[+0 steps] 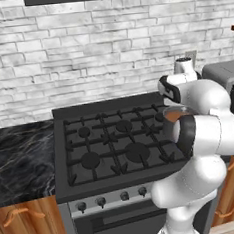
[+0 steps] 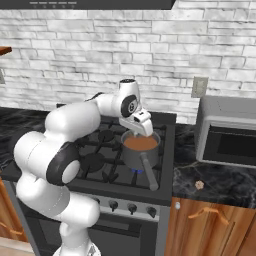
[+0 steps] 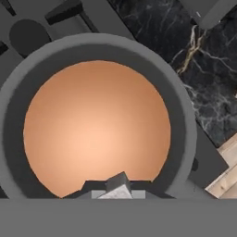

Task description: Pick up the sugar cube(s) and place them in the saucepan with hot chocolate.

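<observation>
Over the saucepan the hand is hanging, its fingers squeezed together on a small pale sugar cube. On the stove, the saucepan is sitting on a front burner, full of brown drink, its handle pointing toward the front. Beside the stove, a grey microwave is resting on the dark surface.

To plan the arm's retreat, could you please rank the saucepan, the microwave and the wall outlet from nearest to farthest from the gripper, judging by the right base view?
1. Saucepan: directly under the gripper, on the stove.
2. Wall outlet: on the brick wall, up and right.
3. Microwave: on the counter, far right.
</observation>
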